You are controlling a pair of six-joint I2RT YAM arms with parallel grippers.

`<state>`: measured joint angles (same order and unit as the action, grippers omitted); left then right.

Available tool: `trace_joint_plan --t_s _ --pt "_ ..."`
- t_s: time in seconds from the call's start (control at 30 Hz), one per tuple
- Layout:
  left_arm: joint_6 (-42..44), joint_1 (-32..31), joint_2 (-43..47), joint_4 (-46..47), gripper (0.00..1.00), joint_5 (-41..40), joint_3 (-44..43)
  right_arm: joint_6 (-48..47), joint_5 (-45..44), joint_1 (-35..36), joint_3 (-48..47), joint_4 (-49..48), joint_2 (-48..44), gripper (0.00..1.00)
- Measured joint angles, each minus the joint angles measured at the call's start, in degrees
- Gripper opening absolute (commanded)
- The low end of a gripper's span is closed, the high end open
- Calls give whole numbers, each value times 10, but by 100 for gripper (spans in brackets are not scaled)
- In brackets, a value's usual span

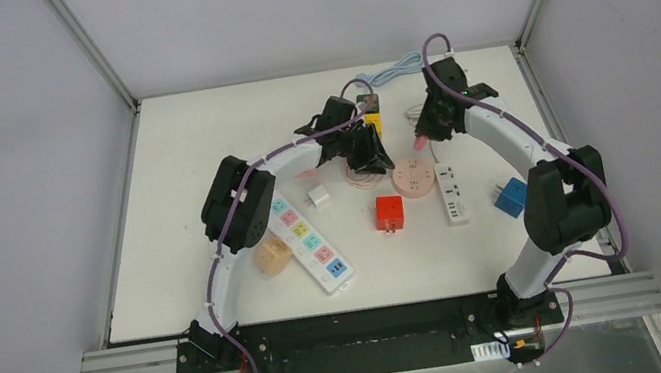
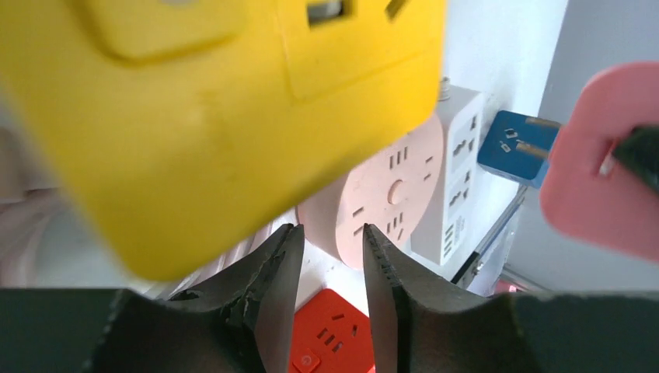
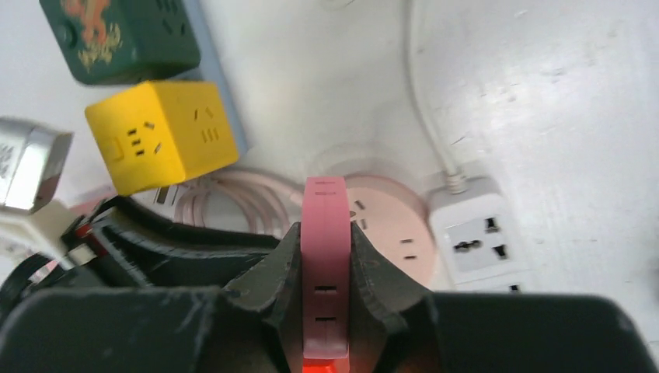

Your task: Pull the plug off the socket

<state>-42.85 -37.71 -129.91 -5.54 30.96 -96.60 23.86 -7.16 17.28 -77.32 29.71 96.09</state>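
yellow cube socket (image 2: 217, 116) blurred, cropped at top, pink plug (image 2: 606, 171) cropped at right

Glossy yellow plastic cube socket (image 3: 159, 144), smooth pink plastic plug (image 3: 325, 264), matt white tabletop (image 3: 583, 93)

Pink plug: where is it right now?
Top view, right of centre: the pink plug is clamped in the right tool, beside the round pink socket and to the right of the yellow cube.
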Motion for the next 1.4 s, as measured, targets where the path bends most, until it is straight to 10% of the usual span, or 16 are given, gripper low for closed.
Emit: trace_joint_plan --t_s 0.4,0.67,1.4 --pt "16 75 71 -37 43 17 -3 30 13 -168 63 -58 -7 28" --pt "62 113 105 -95 53 -12 -12 33 27 -229 63 -85 79 73" --pt "83 164 65 -180 64 -90 -139 -13 97 -125 -5 -130 70 100"
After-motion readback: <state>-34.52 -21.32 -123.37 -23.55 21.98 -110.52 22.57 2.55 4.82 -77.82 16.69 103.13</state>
